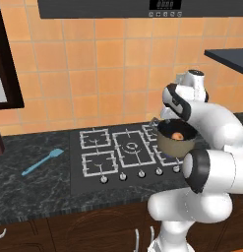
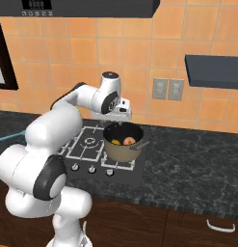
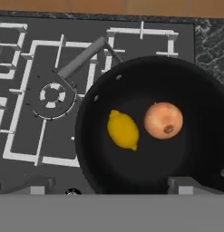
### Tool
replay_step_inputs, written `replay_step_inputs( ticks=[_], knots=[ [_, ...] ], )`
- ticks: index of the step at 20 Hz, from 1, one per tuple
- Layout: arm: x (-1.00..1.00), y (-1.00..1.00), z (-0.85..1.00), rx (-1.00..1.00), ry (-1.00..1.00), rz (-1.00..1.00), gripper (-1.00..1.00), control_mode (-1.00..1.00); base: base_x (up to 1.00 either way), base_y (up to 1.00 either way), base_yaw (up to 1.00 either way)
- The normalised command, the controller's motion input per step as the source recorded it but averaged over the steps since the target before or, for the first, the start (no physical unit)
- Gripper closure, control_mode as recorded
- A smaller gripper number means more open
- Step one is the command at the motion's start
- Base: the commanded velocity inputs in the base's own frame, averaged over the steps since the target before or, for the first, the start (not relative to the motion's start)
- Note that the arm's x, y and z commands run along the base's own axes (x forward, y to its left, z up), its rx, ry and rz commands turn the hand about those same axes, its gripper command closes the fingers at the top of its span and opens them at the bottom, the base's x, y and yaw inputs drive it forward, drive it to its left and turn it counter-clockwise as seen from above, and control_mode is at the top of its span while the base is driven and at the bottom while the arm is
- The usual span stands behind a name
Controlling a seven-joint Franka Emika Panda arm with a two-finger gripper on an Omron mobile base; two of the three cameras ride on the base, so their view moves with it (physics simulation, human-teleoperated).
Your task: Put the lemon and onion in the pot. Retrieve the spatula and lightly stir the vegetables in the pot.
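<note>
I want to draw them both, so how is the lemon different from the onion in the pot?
The lemon is bright yellow; the onion is orange-brown. The lemon is oval with a pointed tip; the onion is round like a ball, with a small dark spot. The onion looks a bit fatter than the lemon. Both are about the same small size and lie side by side, apart, on the dark bottom of the pot.

Below the pincer, a bright yellow lemon and an orange-brown onion lay in the pot with tan sides and black inside, while a light-blue spatula rested far off on black marbled counter.
</note>
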Motion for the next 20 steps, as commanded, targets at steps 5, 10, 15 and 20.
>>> replay_step_inputs(
  ticks=[5,10,15,20],
  knots=[
    [-0.33,0.94,0.43,-0.04,0.01,0.0,-1.0,-1.0,0.0,0.0,0.0],
    [-0.16,0.7,0.04,0.0,0.0,0.01,-1.0,-1.0,0.0,0.0,0.0],
    [-0.01,0.88,0.0,0.0,0.0,0.07,-1.0,-1.0,0.0,0.0,0.0],
    [0.01,1.0,-0.05,0.0,0.0,0.21,-1.0,-1.0,0.0,0.0,0.0]
  ],
)
